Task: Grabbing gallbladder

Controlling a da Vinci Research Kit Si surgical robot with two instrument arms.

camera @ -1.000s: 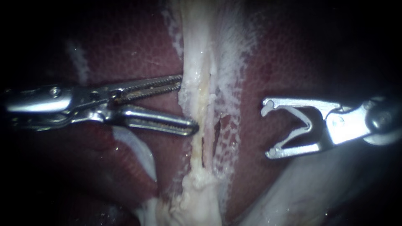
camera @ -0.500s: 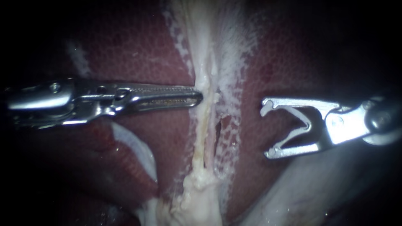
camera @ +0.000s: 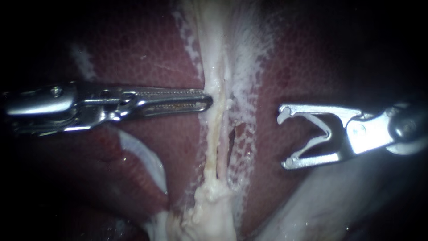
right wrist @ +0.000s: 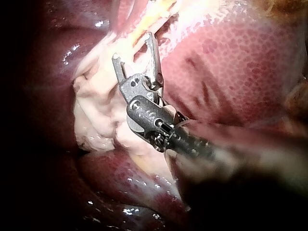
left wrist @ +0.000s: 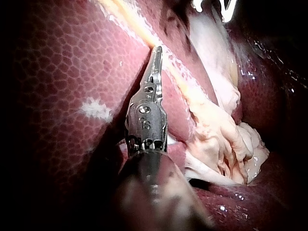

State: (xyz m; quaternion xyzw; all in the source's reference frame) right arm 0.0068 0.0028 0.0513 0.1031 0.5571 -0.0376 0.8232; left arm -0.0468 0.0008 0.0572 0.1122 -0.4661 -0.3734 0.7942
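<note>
Since a second ago the left instrument has closed its spread jaws and drawn back slightly toward the frame's left. Its long, serrated, slotted steel jaws are now pressed together, pinching the left edge of the gallbladder, a pale, fibrous, glistening strip running from top centre to bottom centre of the frame. Liver, dark red and finely mottled, lies on both sides of the strip. The right instrument is unchanged at centre right, its hooked jaws spread wide in a V, clear of the strip and holding an open, pale clip.
</note>
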